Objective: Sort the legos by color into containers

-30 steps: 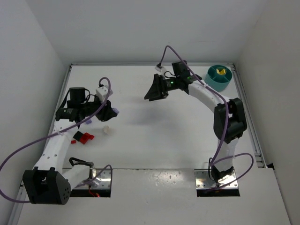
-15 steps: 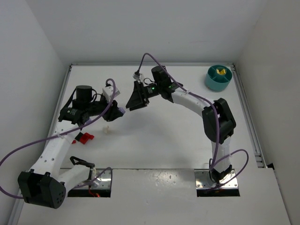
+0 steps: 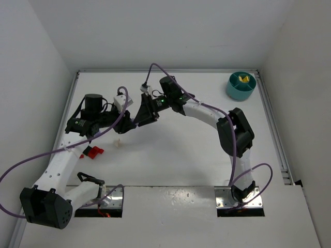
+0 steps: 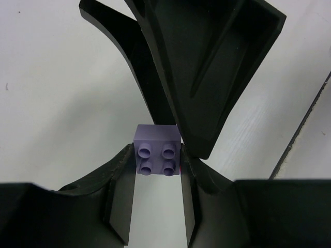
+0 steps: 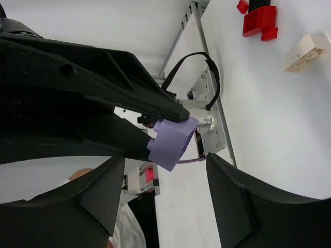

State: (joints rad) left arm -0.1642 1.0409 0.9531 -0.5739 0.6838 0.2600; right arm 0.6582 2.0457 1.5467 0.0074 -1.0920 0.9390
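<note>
My left gripper (image 4: 158, 161) is shut on a pale purple lego (image 4: 158, 150) and holds it above the table. In the right wrist view the same lego (image 5: 173, 142) sits at the tips of the left gripper's fingers (image 5: 129, 98). My right gripper (image 5: 165, 191) is open, its jaws standing either side of the lego without touching it. In the top view the two grippers meet, left (image 3: 128, 125) and right (image 3: 137, 121). Red legos (image 3: 93, 151) and a cream lego (image 3: 118, 143) lie on the table. The teal dish (image 3: 232, 89) holds yellow legos (image 3: 244, 79).
The teal dish stands at the far right corner by the metal rail (image 3: 271, 124). The red legos (image 5: 258, 20) and the cream lego (image 5: 307, 51) lie below and left of the grippers. Purple cables (image 3: 31, 160) loop off both arms.
My right arm has swung left from near the teal dish to my left gripper. My left gripper has moved a little right and up, the purple lego still in it.
</note>
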